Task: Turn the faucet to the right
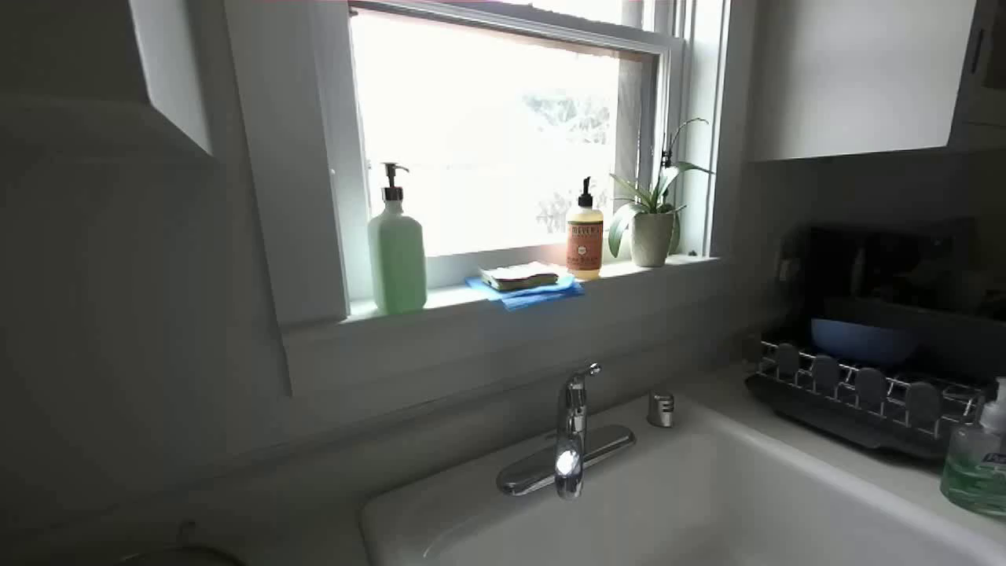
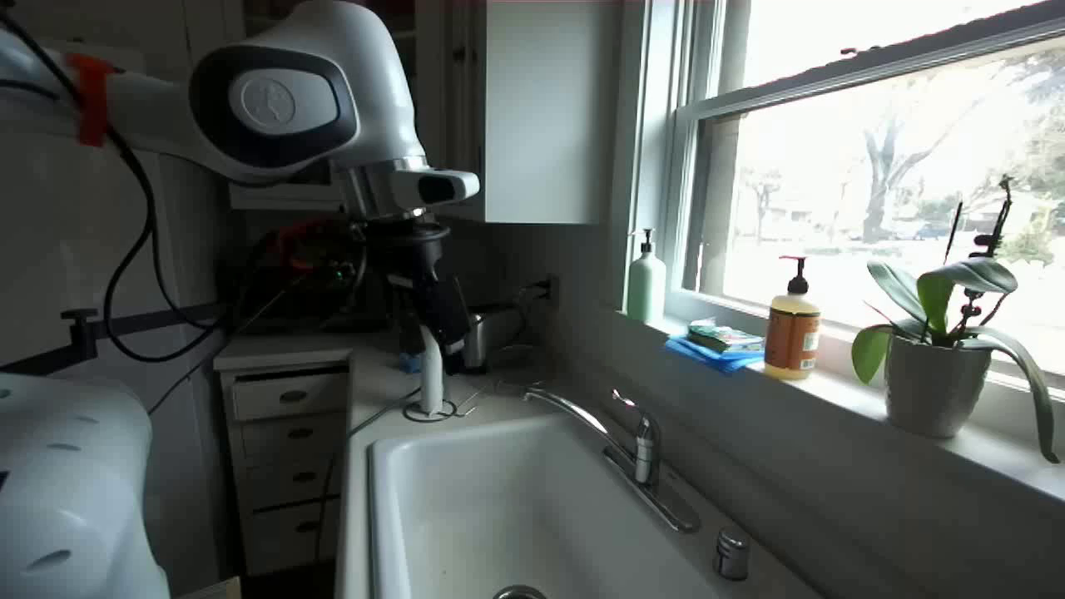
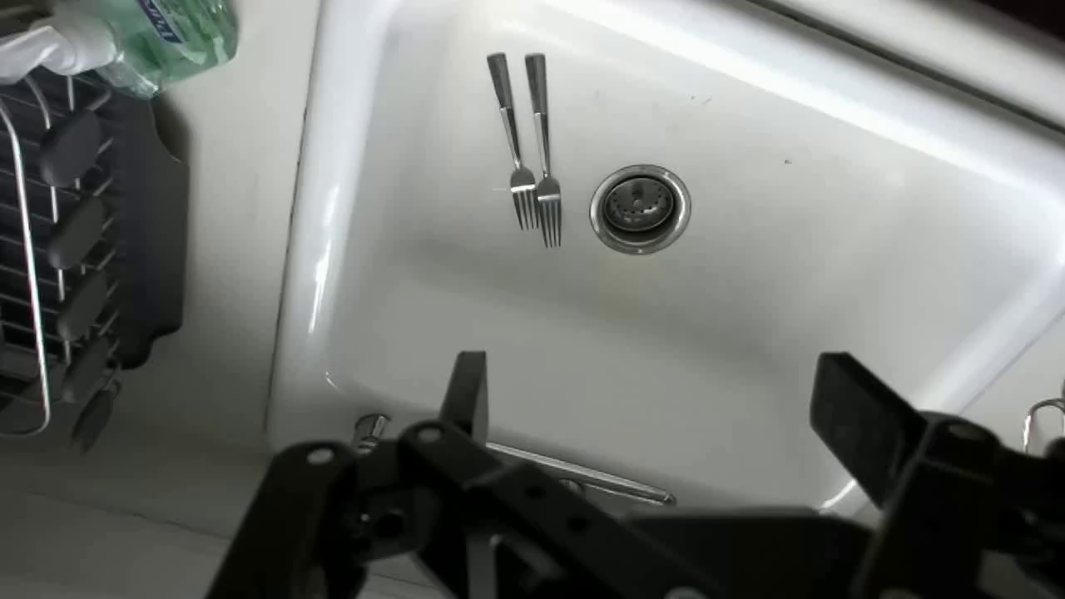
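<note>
The chrome faucet (image 1: pixel 571 424) stands on its oblong base plate at the sink's back rim. In an exterior view (image 2: pixel 644 449) its lever points up and its spout runs along the back rim toward the sink's far end. In the wrist view the spout (image 3: pixel 591 479) shows as a thin chrome bar low in the picture; the rest of the faucet is mostly hidden by the gripper. My gripper (image 3: pixel 649 374) is open and empty, its fingers wide apart above the sink. In an exterior view my gripper (image 2: pixel 439 333) hangs above the counter level, apart from the faucet.
Two forks (image 3: pixel 524 158) lie in the white sink (image 2: pixel 384 482) near the drain (image 3: pixel 639 208). A chrome sprayer knob (image 2: pixel 732 554) stands beside the faucet. A dish rack (image 1: pixel 864 393) and a sanitizer bottle (image 1: pixel 977 464) are on the counter. Bottles and a plant (image 2: pixel 936 383) line the windowsill.
</note>
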Tool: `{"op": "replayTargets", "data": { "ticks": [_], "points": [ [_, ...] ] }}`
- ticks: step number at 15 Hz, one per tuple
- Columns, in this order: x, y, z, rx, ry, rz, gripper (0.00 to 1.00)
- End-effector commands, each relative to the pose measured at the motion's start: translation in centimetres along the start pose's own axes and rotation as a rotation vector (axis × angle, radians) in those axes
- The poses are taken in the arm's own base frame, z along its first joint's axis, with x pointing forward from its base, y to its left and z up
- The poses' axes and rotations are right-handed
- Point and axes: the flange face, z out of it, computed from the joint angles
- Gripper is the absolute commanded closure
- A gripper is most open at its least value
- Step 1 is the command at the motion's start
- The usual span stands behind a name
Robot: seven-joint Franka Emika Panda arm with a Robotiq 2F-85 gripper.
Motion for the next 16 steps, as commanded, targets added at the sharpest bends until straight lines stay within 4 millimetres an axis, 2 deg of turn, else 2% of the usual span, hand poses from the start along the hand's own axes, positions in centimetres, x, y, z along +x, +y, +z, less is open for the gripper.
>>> {"op": "replayTargets", "data": {
  "ticks": [1,6,11,16],
  "points": [
    [0.0,0.0,-0.1,0.0,-0.001,0.0,0.0],
    [0.2,0.2,-0.1,-0.005,0.003,0.023,0.0],
    [4.2,-0.3,3.6,0.047,-0.06,0.036,0.0],
    [10.2,-2.5,8.0,0.117,-0.076,0.011,0.0]
  ]
}}
